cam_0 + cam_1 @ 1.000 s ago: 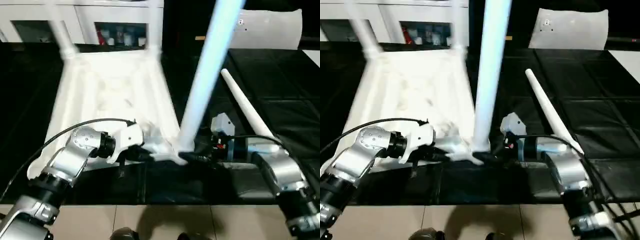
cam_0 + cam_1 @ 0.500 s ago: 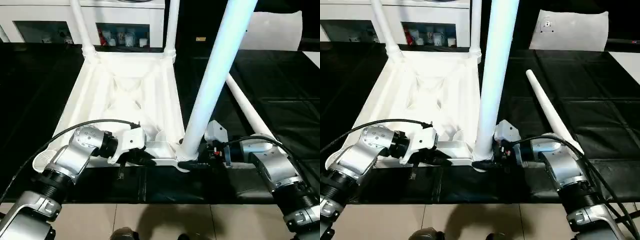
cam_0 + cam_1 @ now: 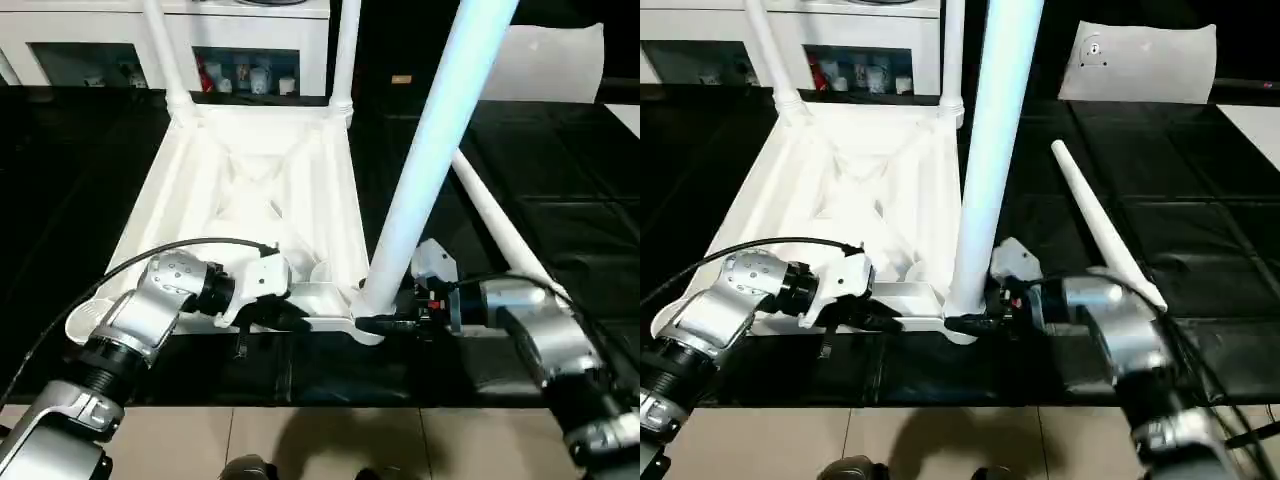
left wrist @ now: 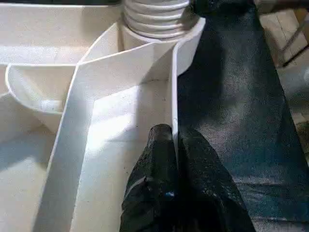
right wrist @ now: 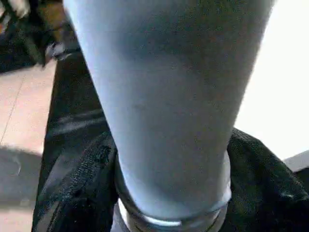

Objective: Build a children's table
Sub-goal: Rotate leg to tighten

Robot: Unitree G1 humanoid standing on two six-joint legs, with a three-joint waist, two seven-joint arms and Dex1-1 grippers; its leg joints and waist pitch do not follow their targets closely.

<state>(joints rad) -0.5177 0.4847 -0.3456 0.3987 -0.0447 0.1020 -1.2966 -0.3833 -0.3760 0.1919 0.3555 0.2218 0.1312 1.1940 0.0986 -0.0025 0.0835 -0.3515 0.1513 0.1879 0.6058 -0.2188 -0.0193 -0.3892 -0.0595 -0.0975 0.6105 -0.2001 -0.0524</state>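
Note:
The children's table top (image 3: pixel 250 190) lies upside down on the black mat, ribbed underside facing up. Two white legs (image 3: pixel 170 60) (image 3: pixel 345 55) stand in its far corners. A third leg (image 3: pixel 430 160) rises, leaning slightly, from the near right corner socket. My right gripper (image 3: pixel 385 322) is shut on this leg's base, and its black fingers (image 5: pixel 82 179) press against both sides. My left gripper (image 4: pixel 173 140) is shut on the thin near rim of the table top (image 4: pixel 145 63), just left of that socket. A loose leg (image 3: pixel 1105 235) lies on the mat to the right.
A white cabinet (image 3: pixel 240 60) with glass doors stands behind the table top. A flat white board (image 3: pixel 1135 60) leans at the far right. The mat's near edge meets a tiled floor (image 3: pixel 300 440) close below both forearms.
My right gripper's fingers have closed in on the standing leg's base. The whole view has shifted and steadied. My left gripper keeps its hold on the rim.

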